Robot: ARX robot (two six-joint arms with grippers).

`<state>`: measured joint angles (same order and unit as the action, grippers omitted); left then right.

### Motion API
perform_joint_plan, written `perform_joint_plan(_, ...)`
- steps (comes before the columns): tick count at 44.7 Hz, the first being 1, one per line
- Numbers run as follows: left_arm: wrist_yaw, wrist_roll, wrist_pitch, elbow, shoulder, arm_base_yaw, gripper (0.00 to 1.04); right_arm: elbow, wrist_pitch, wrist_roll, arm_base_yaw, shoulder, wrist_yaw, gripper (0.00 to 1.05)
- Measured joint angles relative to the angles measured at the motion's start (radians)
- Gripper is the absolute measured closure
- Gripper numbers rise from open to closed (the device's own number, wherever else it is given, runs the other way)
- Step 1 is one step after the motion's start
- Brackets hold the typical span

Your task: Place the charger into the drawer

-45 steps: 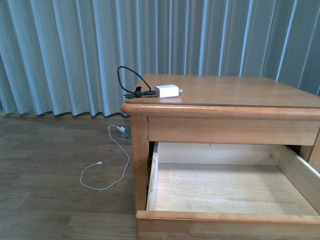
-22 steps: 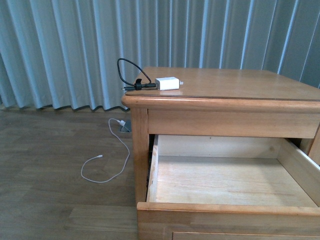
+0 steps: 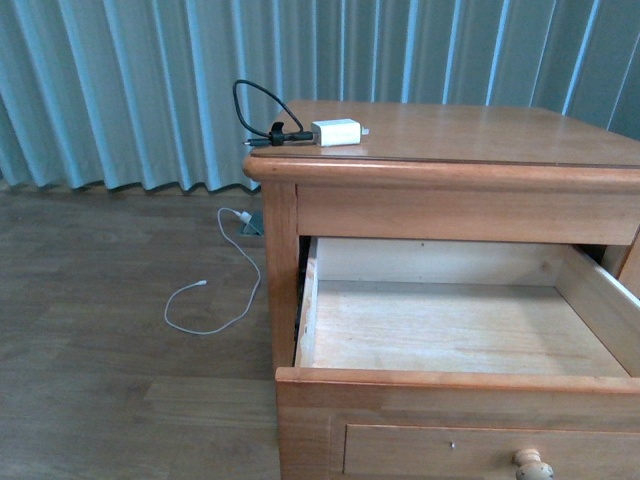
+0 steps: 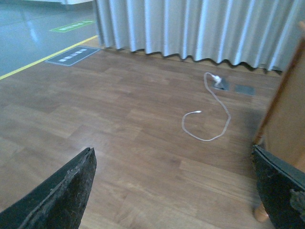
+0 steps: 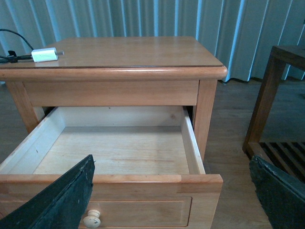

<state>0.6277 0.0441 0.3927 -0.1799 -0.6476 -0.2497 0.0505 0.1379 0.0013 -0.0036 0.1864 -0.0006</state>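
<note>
The charger [image 3: 336, 132], a small white plug block with a looped black cable, lies on the near left corner of the wooden nightstand top [image 3: 470, 135]; it also shows in the right wrist view as the charger [image 5: 44, 55]. Below it the drawer [image 3: 455, 325] stands pulled out, its pale inside bare, a round knob [image 3: 533, 465] on its front. My right gripper [image 5: 174, 198] is open in front of the drawer [image 5: 114, 148], well short of the charger. My left gripper [image 4: 174, 191] is open over the floor, left of the nightstand leg [image 4: 281, 129]. Neither gripper shows in the front view.
A thin white cable [image 3: 215, 300] loops on the wooden floor left of the nightstand, running to a floor socket [image 3: 250, 225]. Blue-grey curtains [image 3: 150, 90] hang behind. A darker wooden stand [image 5: 279, 109] sits to the right of the nightstand.
The front view has tilted downward over the last second: the nightstand and charger sit higher in the picture, and the drawer front with its knob has come into sight. The charger stays put.
</note>
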Motion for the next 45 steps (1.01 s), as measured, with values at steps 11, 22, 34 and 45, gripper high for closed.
perform_joint_plan(11,-0.174,-0.095,0.132,-0.372,-0.534,-0.108,0.06,0.000,0.000,0.000,0.000,0.000,0.000,0.08)
perform_joint_plan(22,-0.238,-0.123,0.150,-0.726,-0.875,-0.167,0.06,0.000,0.000,0.000,0.000,0.000,0.000,0.08)
perform_joint_plan(34,-0.261,-0.175,0.074,-1.163,-1.249,-0.230,0.06,0.000,0.000,0.000,0.000,0.000,0.000,0.08)
perform_joint_plan(45,-0.234,-0.200,0.017,-1.489,-1.499,-0.232,0.06,0.000,0.000,0.000,0.000,0.000,0.000,0.08)
